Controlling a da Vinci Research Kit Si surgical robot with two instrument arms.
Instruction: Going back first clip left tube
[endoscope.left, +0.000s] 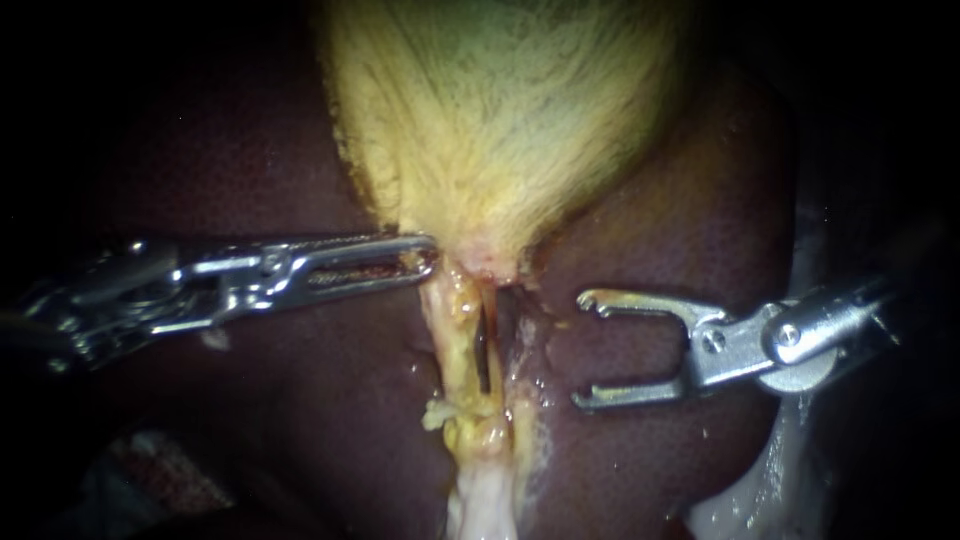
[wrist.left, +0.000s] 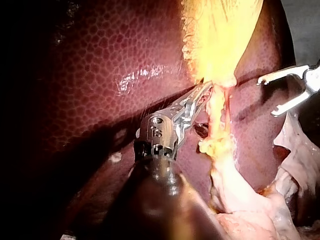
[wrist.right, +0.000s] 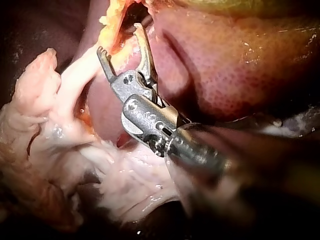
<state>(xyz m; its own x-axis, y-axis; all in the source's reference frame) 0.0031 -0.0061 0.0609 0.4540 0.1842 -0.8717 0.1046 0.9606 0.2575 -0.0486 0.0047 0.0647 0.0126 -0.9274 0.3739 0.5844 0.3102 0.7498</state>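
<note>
Jaws: right instrument's gape empty near right tube, left instrument's seemingly clamp gallbladder

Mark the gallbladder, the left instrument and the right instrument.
Gallbladder (endoscope.left: 500, 100): endoscope view, middle of its yellow body.
Left instrument (endoscope.left: 428, 257): endoscope view, its tip.
Right instrument (endoscope.left: 583, 350): endoscope view, midway between open jaw tips.

One left instrument, one right instrument, one gallbladder, one liver and two tubes show.
</note>
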